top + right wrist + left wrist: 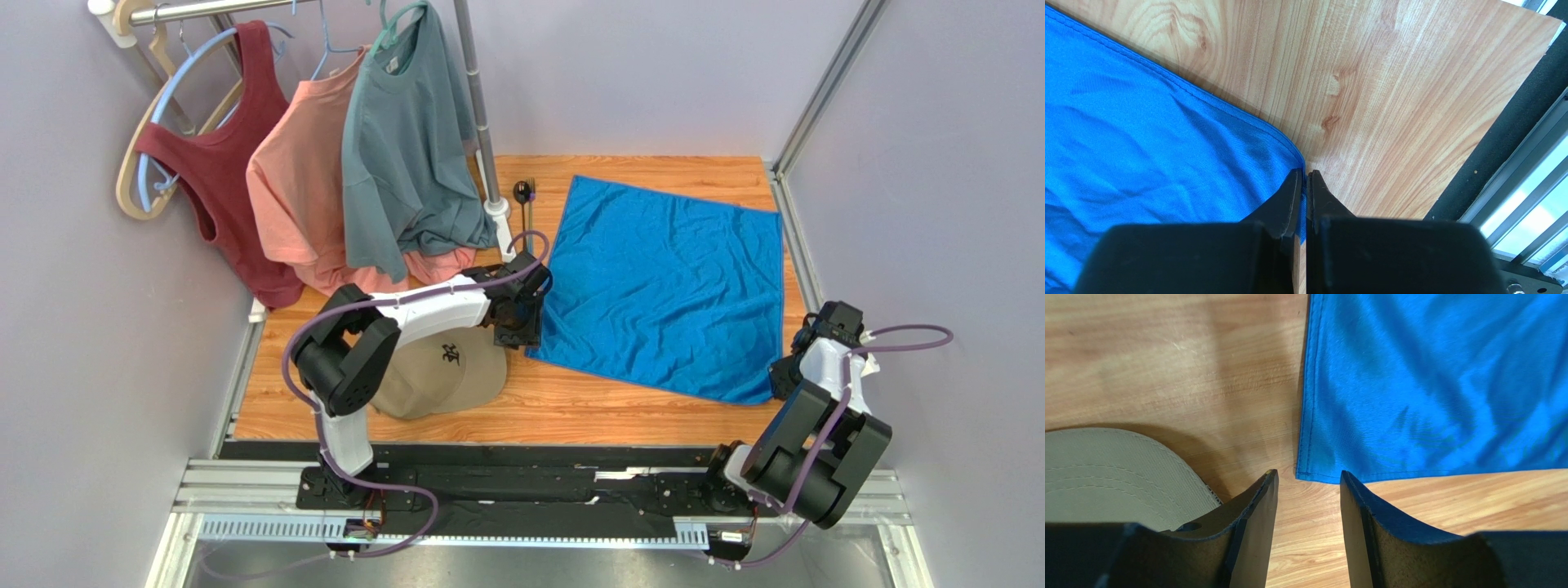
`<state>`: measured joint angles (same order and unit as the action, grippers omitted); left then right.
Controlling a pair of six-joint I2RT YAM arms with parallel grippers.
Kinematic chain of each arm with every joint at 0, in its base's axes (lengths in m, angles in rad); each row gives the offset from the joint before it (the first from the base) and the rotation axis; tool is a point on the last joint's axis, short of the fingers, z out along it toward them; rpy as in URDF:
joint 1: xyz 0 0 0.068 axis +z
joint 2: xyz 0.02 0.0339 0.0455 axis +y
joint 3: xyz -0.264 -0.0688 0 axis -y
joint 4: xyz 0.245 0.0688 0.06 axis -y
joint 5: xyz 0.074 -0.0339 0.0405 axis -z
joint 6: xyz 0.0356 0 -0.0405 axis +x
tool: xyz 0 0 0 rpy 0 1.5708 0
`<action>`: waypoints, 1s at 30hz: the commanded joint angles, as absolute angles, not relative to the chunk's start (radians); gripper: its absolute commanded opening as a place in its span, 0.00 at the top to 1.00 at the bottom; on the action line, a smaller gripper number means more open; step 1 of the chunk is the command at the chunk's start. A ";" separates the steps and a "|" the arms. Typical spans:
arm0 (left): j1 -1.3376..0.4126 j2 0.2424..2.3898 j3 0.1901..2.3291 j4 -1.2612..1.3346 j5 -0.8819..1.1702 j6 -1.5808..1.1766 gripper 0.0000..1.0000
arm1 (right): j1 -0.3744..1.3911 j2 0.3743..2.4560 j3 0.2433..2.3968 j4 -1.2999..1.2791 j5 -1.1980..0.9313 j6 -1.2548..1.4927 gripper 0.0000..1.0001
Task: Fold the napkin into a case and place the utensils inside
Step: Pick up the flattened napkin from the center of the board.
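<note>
Napkin (669, 282) lies spread flat in a single layer on the right half of the wooden table (577, 410); no fold in it yet, so no case. Step in hand: taking the two near corners for the first fold. Right gripper (1303, 174) is pressed together on the near-right corner, a sliver of blue cloth pinched between its tips. Left gripper (1308, 474) sits low at the near-left corner, jaws apart, nothing between them; the corner lies just ahead of the tips, bare wood under the gap. Tan cap (1106, 471) is just beside the left finger, apart from the cloth. Black spoon (524, 192) lies at the far edge by the rack pole, just left of the napkin; fork not made out. Next move, my judgement: left arm nudges forward onto the corner and closes, then both lift together and carry the near edge toward the far edge. Risk: thin cloth slips the left pinch.
</note>
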<state>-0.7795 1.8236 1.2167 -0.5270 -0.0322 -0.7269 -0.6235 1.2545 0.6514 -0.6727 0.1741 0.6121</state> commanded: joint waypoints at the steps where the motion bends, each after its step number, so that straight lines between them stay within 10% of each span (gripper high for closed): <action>1: -0.796 1.850 1.235 -0.543 -0.086 -0.779 0.50 | -0.620 1.224 0.647 -0.670 0.195 0.612 1.00; 11: -0.808 1.922 1.256 -0.541 -0.086 -0.798 0.47 | -0.614 1.201 0.644 -0.681 0.206 0.621 1.00; 20: -0.815 1.934 1.246 -0.486 -0.087 -0.793 0.85 | -0.583 1.190 0.658 -0.704 0.212 0.637 1.00; 30: -0.815 1.701 1.121 -0.374 -0.095 -0.719 1.00 | -0.580 1.099 0.715 -0.782 0.213 0.626 1.00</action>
